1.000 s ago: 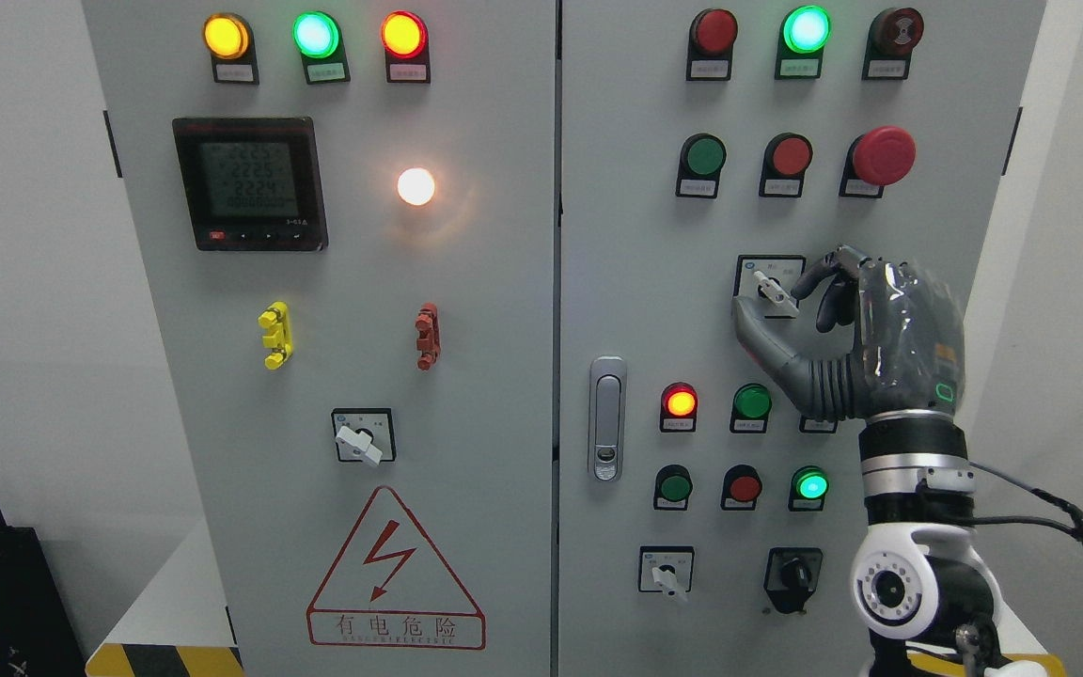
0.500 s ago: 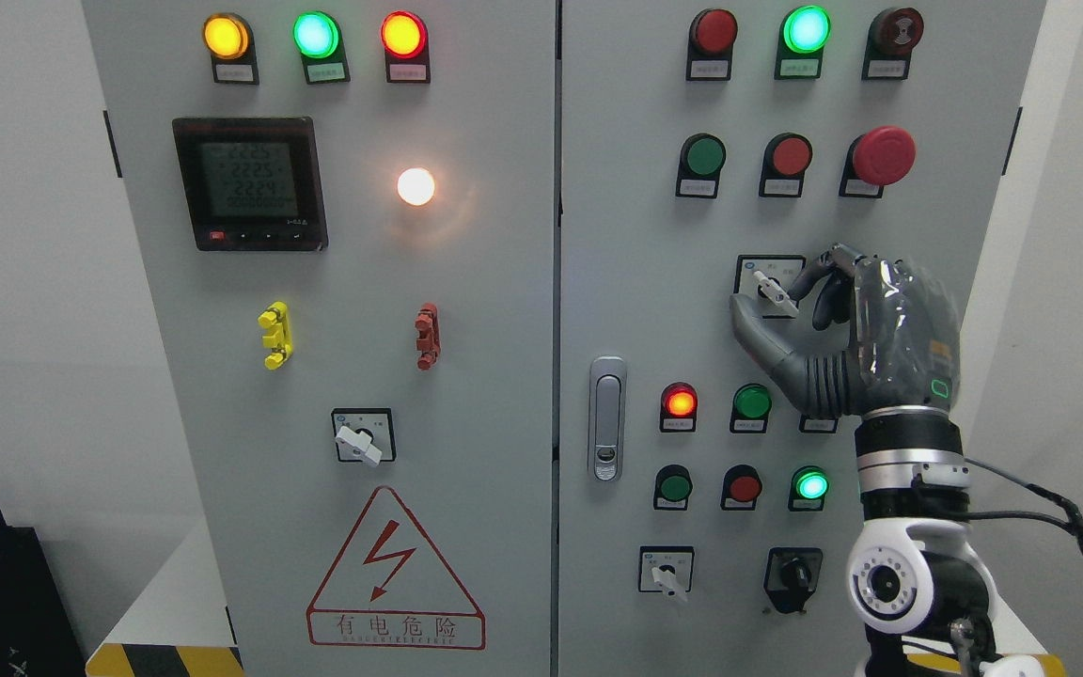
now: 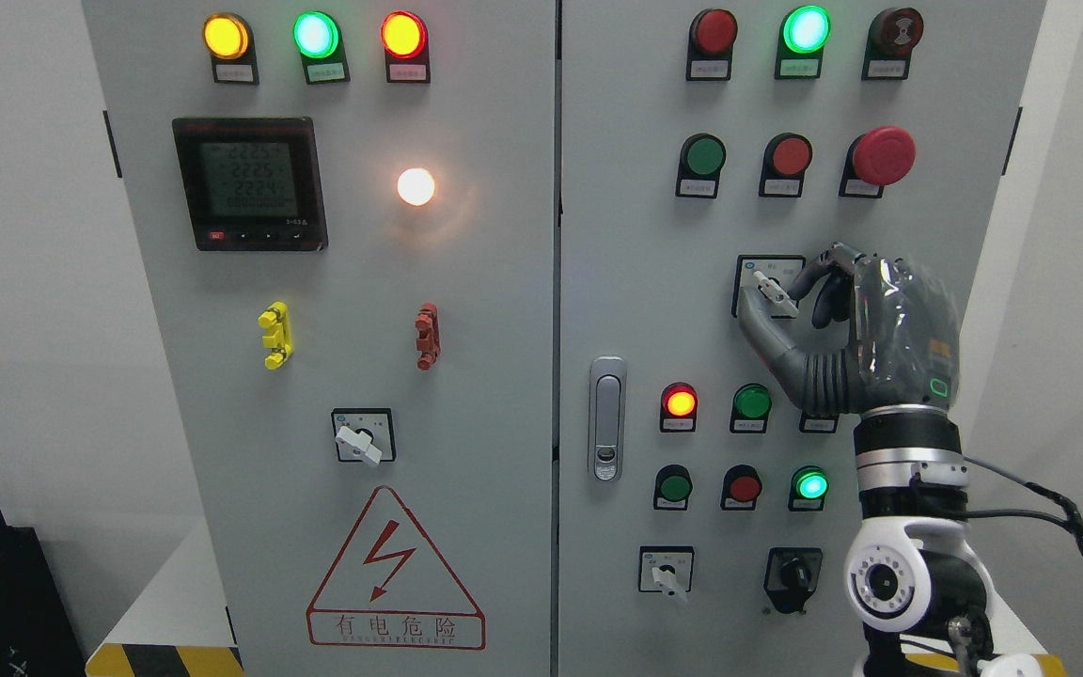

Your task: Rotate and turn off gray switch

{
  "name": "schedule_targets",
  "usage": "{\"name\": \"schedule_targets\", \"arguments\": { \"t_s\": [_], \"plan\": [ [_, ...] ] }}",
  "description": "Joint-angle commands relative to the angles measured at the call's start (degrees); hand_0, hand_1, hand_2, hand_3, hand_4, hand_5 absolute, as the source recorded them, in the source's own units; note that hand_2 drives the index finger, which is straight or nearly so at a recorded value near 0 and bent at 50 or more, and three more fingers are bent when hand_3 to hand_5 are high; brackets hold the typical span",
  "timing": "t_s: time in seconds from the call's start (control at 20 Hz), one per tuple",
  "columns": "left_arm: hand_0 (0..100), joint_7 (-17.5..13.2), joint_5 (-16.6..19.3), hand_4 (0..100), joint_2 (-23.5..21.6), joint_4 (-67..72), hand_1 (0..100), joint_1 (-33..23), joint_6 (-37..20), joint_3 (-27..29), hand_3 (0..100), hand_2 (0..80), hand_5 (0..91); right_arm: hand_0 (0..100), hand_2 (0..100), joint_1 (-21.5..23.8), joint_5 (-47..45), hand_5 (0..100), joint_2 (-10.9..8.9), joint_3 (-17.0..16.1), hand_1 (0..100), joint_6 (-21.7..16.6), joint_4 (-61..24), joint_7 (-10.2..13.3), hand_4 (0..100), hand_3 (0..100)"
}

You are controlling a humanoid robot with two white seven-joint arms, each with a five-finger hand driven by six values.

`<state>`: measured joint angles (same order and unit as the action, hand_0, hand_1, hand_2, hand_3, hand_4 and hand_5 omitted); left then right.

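On the left door of the pale grey metal control cabinet (image 3: 466,423), a black digital meter (image 3: 249,183) sits under three lit round lamps, with a small white-handled rotary selector (image 3: 362,438) lower down; none of this is being touched. Moving right past the silver door latch (image 3: 606,418), the right door carries rows of red and green push buttons and a large red mushroom stop button (image 3: 883,155). Just below that row sits the task's gray rotary switch (image 3: 773,288), its pale lever tilted from upper left to lower right on a square black-framed plate. The dark grey right hand (image 3: 842,324) reaches up from the lower right: thumb under the lever, index finger curled over from the right, pinching it. The lever looks slanted, not upright, so the turn seems barely begun or only partway; the rotation to off appears to remain.
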<state>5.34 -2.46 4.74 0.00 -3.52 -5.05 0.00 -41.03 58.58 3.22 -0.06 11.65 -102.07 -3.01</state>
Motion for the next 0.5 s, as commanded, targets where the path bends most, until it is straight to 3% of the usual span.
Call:
{"name": "schedule_targets", "arguments": {
  "t_s": [0.0,0.45],
  "plan": [
    [12,0.0,0.0,0,0.0,0.8,39,0.0,0.0,-0.1,0,0.0,0.0,24,64,0.0,0.0,100,0.03,-1.7,42,0.0,0.2,0.0,87,90],
    [12,-0.1,0.0,0,0.0,0.8,39,0.0,0.0,-0.1,0,0.0,0.0,22,65,-0.1,0.0,100,0.03,-1.5,45,0.1,0.4,0.0,87,91]
  ]
}}
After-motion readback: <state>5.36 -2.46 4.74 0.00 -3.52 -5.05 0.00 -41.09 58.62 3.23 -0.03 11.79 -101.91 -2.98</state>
